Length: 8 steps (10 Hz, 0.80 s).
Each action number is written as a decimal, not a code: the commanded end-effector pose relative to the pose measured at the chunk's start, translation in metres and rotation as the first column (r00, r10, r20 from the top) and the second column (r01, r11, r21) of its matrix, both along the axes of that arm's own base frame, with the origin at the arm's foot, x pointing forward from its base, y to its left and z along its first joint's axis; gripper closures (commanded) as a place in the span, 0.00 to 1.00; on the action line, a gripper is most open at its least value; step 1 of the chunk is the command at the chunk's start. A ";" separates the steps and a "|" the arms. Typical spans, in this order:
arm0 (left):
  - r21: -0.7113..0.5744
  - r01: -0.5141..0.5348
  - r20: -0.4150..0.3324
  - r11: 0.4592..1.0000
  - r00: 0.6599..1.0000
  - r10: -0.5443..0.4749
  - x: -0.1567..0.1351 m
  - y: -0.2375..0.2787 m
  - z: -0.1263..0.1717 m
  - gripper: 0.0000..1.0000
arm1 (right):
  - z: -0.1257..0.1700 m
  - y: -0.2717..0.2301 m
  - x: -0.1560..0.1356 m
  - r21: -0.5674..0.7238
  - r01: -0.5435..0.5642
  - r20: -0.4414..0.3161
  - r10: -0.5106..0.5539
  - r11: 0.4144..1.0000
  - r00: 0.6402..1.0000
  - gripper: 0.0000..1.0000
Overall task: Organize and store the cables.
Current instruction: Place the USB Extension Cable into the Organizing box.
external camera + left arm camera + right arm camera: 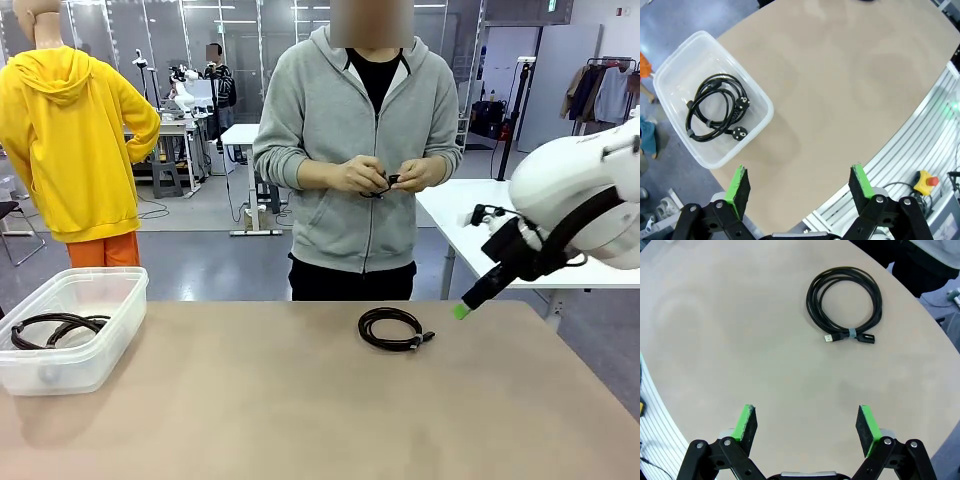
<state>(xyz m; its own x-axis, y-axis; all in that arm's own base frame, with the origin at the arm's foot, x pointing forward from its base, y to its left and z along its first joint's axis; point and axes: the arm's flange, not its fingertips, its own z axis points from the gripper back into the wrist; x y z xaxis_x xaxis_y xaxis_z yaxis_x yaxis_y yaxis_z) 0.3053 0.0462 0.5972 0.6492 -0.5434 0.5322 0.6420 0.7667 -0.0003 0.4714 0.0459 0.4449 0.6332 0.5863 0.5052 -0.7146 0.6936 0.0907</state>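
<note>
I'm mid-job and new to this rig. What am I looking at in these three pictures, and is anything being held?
Two robot arms share a table with a person. The front picture looks across it from the robot's side. The other two pictures look down from each arm's wrist. The left fingers hang open near a bin that holds coiled cables. The right fingers, also open, hang above a loose cable coiled on the table. Both arms hold nothing. The person's hands hold a third cable.
</note>
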 end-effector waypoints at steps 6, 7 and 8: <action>0.009 -0.004 -0.002 1.000 1.000 0.004 -0.001 -0.001 0.000 0.00 | 0.000 0.000 0.000 0.000 0.000 0.000 0.000 1.000 1.000 0.00; 0.009 -0.004 -0.002 1.000 1.000 0.004 -0.001 -0.001 0.000 0.00 | 0.000 0.000 0.000 0.000 0.000 0.000 0.000 1.000 1.000 0.00; 0.009 -0.004 -0.002 1.000 1.000 0.004 -0.001 -0.001 0.000 0.00 | 0.000 0.000 0.000 0.000 0.000 0.000 0.000 1.000 1.000 0.00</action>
<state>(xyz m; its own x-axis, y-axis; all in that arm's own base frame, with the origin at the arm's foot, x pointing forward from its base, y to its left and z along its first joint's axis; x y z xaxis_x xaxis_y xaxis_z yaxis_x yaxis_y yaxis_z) 0.3053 0.0462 0.5972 0.6492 -0.5435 0.5321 0.6421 0.7666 -0.0004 0.4718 0.0455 0.4436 0.6378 0.5859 0.5000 -0.7082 0.7013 0.0817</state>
